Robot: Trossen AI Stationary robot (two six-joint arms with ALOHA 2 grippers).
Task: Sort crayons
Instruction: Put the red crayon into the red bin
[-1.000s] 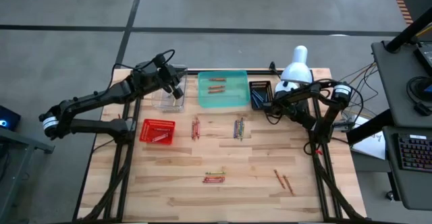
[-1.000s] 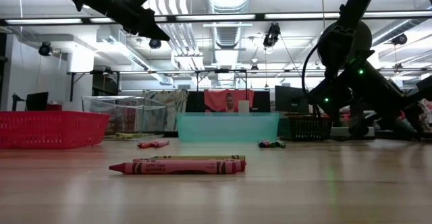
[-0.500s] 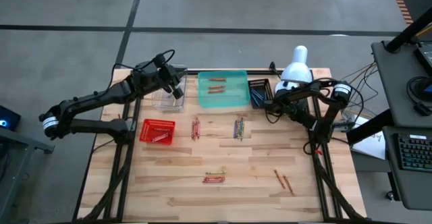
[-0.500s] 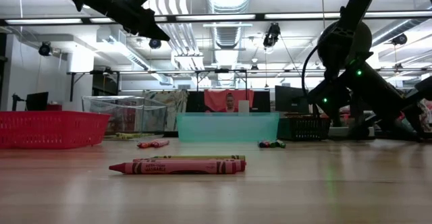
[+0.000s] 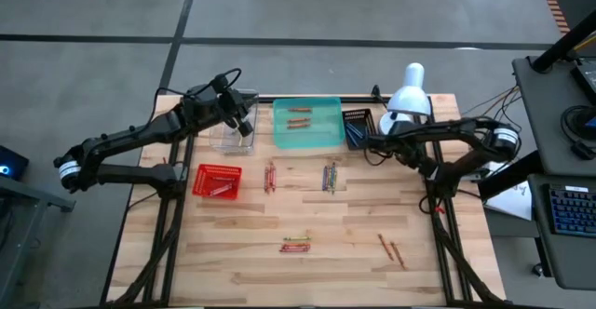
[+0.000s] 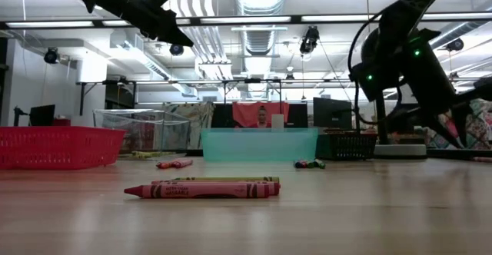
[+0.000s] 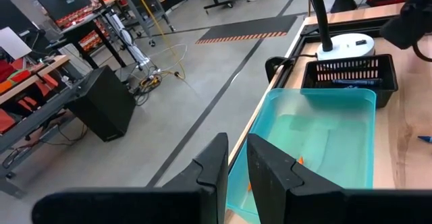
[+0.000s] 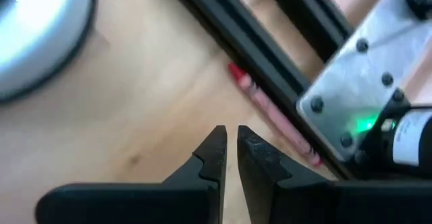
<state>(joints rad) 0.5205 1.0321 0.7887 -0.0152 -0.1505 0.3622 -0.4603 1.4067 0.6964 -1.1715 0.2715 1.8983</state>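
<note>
The high view looks down at a slant on the whole table [image 5: 307, 225]; the low view sits at its surface, facing level toward the teal tray [image 6: 259, 144] and the room behind. Both share that tray, as does the left wrist view from close above it, while the right wrist view stares down at wood and a red crayon nearby.

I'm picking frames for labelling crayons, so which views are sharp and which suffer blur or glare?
High view: evenly lit, crayons tiny. Low view: the nearest red crayon is sharp, the teal tray softer, ceiling lights glare. Right wrist view: blurred throughout, a red crayon soft beside the rail. Left wrist view: clear, fingers in shadow.
</note>
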